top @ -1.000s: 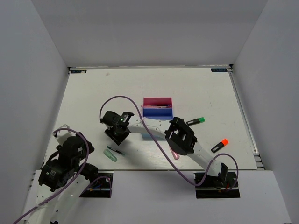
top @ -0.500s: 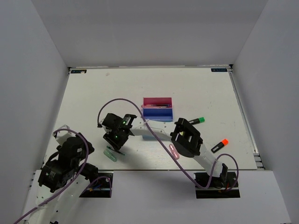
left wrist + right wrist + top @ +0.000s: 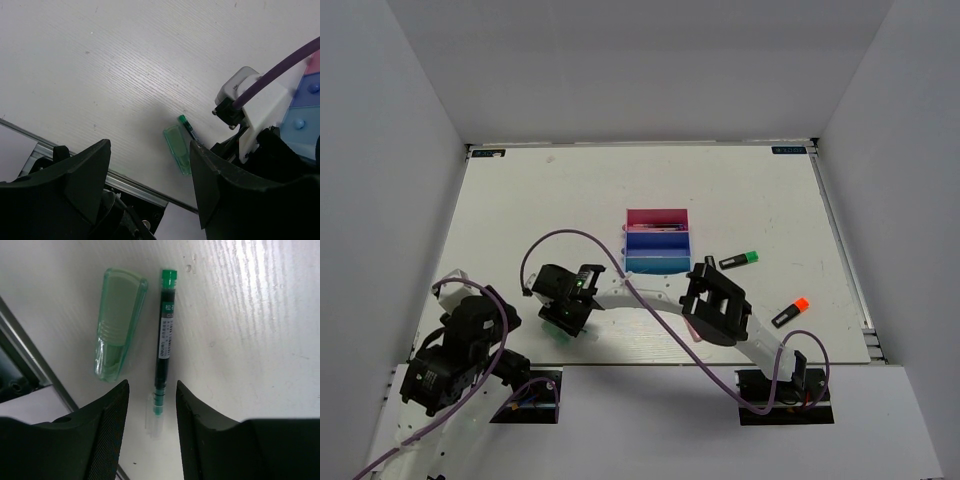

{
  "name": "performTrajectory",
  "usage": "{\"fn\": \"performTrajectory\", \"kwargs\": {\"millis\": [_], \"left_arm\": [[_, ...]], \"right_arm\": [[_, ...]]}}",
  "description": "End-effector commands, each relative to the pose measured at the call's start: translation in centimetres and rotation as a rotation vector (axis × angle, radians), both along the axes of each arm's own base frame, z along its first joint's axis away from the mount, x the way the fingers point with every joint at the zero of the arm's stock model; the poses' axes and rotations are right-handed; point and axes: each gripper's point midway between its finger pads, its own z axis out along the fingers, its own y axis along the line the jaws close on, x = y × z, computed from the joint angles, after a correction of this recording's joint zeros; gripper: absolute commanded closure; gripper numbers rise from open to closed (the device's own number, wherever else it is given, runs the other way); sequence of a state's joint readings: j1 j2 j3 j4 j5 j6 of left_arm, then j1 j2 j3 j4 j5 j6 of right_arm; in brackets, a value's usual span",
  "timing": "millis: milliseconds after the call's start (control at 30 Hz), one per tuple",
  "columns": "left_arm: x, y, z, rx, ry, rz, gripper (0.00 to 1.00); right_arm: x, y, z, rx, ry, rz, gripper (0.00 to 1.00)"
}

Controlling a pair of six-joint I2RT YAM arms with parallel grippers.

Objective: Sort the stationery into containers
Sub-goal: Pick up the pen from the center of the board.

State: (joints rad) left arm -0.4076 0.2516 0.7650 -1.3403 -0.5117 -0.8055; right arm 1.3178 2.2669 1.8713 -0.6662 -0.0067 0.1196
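Lab robot cell, not a home or shop. White tabletop (image 3: 570, 190) boxed in by plain white panels (image 3: 400, 150) at 9, 12 and 3 o'clock. Two arms bolted to black base plates at 7 (image 3: 525, 395) and 5 o'clock (image 3: 785, 385), with a loose purple cable (image 3: 565, 232). Printed corner tags at 11 (image 3: 486, 153) and 1 o'clock (image 3: 788, 150). Metal rail (image 3: 135, 182) runs along the near edge.

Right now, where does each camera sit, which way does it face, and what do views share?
Top external: above and behind the bases, looking down on table, trays, left arm and right arm.
Left wrist: on the left arm, looking past the open left gripper at mint-green stick, pen and right arm.
Right wrist: on the right arm, looking straight down through the open right gripper.
Shared: both wrist views show stick and pen side by side.
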Motion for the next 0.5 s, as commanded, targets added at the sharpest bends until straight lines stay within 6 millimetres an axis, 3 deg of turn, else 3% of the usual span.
{"fn": "performTrajectory", "kwargs": {"millis": [0, 467], "left_arm": [[-0.7, 0.2, -0.1, -0.002, 0.012, 0.006, 0.26], [-0.9, 0.2, 0.0, -0.012, 0.01, 0.003, 0.26]], "right_arm": [[1.2, 0.5, 0.1, 0.009, -0.108, 0.015, 0.54], [0.8, 0.0, -2.8, -0.037, -0.051, 0.057, 0.56]]}}
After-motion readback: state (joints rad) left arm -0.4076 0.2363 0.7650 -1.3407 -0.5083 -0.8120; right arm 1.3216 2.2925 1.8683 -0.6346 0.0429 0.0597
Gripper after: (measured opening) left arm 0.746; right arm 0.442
